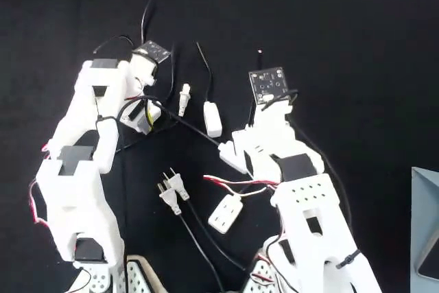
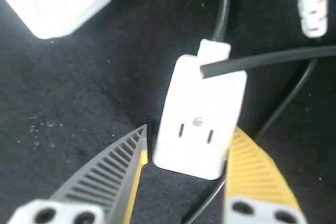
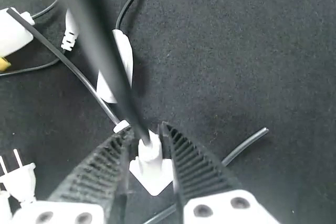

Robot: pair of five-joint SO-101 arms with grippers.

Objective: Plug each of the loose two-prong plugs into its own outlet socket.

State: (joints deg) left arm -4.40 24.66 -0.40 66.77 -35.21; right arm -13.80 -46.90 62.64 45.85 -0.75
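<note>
My left gripper (image 2: 189,132) is closing on a white outlet socket (image 2: 202,124), its slots facing the camera, between the grey and yellow fingers (image 2: 252,171); in the high view it is at the left (image 1: 146,114). My right gripper (image 3: 145,132) is shut on a white plug (image 3: 149,150) with a black cable, standing on a white outlet block (image 3: 152,177); in the high view this is at the centre (image 1: 235,157). Two loose two-prong plugs (image 1: 171,190) lie near the front, and a white plug (image 1: 184,99) lies between the arms.
Another outlet (image 1: 212,119) lies between the grippers and one more (image 1: 226,212) lies near the front by the right arm. Black cables cross the black cloth between the arms. A grey-blue object (image 1: 425,224) sits at the right edge.
</note>
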